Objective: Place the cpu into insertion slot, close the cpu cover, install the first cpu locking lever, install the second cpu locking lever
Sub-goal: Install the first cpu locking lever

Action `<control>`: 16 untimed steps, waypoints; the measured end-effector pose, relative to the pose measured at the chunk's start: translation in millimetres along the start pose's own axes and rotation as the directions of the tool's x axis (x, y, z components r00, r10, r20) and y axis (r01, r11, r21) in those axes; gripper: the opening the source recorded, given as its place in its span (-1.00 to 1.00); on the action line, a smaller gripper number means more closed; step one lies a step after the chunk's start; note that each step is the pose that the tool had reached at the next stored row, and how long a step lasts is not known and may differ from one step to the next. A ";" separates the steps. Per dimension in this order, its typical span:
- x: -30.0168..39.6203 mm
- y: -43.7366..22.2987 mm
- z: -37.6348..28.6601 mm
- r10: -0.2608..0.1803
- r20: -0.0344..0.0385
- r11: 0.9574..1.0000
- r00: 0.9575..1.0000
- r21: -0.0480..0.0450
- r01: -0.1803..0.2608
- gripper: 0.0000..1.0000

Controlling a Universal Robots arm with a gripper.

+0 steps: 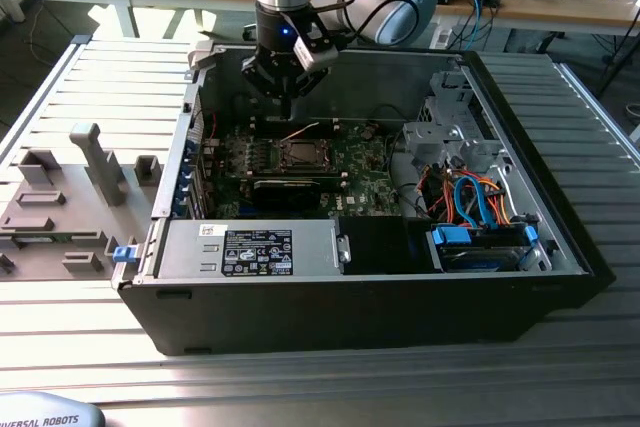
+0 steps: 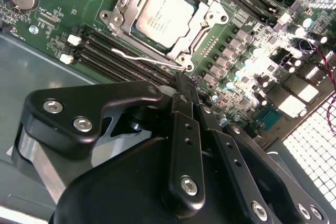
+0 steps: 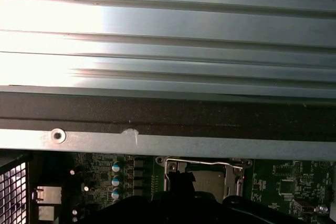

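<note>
The cpu [image 2: 163,17] lies in the insertion slot [image 1: 300,154] on the green board inside the open computer case. The cpu cover [image 2: 122,9] lies flat around it, its window showing the silver chip top. A thin wire locking lever [image 2: 139,56] runs along the socket's side, and its free end stands clear of the tips of my gripper [image 2: 185,85]. The gripper is shut, with its fingers [image 2: 184,129] pressed together. In the exterior view the gripper [image 1: 285,97] hangs just behind the socket, close above the board. The first wrist view shows the cpu [image 3: 210,179] under a lever wire [image 3: 205,163].
The case walls [image 1: 330,72] box in the board. A long black card [image 1: 285,190] sits in front of the socket, then a labelled power supply [image 1: 255,247]. A drive cage with blue and orange cables [image 1: 480,217] fills the exterior view's right. Grey fixtures [image 1: 90,162] stand outside the case.
</note>
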State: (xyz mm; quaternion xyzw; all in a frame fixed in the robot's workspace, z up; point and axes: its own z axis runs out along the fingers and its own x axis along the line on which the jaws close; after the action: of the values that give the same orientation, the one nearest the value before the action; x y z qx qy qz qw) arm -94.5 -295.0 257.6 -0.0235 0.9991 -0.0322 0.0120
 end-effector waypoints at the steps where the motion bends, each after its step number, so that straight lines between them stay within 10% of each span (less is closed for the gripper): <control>1: 0.0 0.0 0.1 0.000 0.000 1.000 1.000 0.000 0.000 -0.79; 16: -5.8 -0.2 0.8 0.000 0.000 1.000 1.000 0.010 0.000 -0.79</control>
State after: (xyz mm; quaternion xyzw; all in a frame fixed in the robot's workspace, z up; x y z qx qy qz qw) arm -88.6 -295.0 256.9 -0.0234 0.9990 -0.0370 0.0120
